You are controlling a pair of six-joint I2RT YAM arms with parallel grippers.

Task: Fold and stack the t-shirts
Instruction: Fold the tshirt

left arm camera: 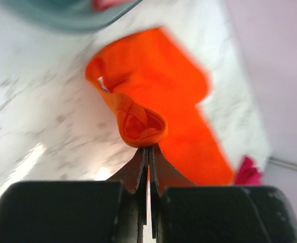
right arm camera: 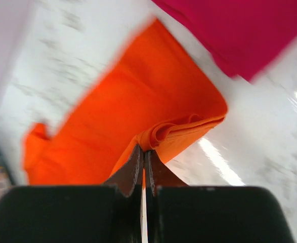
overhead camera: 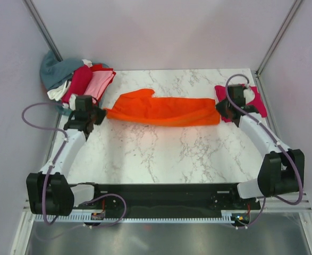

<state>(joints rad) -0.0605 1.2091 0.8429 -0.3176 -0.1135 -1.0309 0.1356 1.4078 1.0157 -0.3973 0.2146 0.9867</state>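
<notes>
Two ends of the orange shirt are pinched. My left gripper is clamped on its left end and my right gripper on its right end. It stretches across mid-table. A crimson shirt lies under the right gripper; the shirt pile sits at the far left corner.
</notes>
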